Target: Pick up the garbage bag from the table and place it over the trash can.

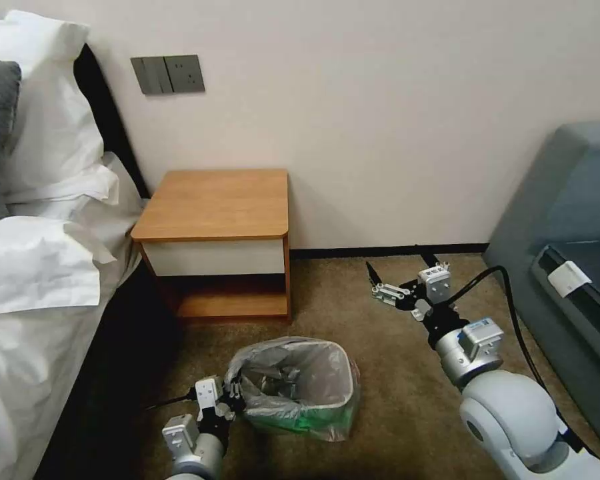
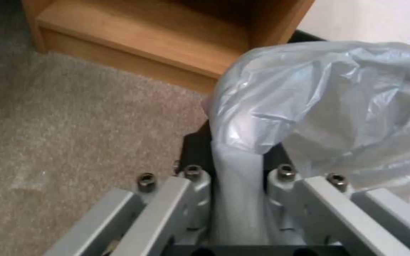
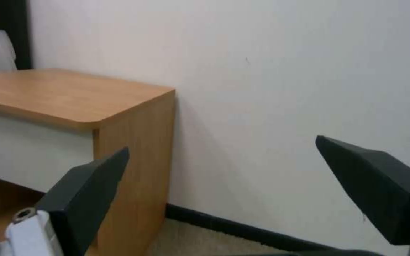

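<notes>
A bed with white bedding fills the robot's left, and just beside it stands the table, its wooden top bare, against the wall. On the carpet in front of the table sits the can, and the bag is draped into and over it, grey plastic lining the inside and spilling down the outer sides, bunched rather than smooth around the rim. The left gripper is low at the can's left side, touching the bag there; in the left wrist view its jaws are clamped on a gathered strip of the bag that runs up between the fingers and billows out beyond, with the table's lower shelf past it. Farther right, the right gripper hangs above the carpet, well apart from the can and to the right of the table, pointing toward the wall; its black pads stand wide apart with nothing between them. A grey sofa fills the far right.
</notes>
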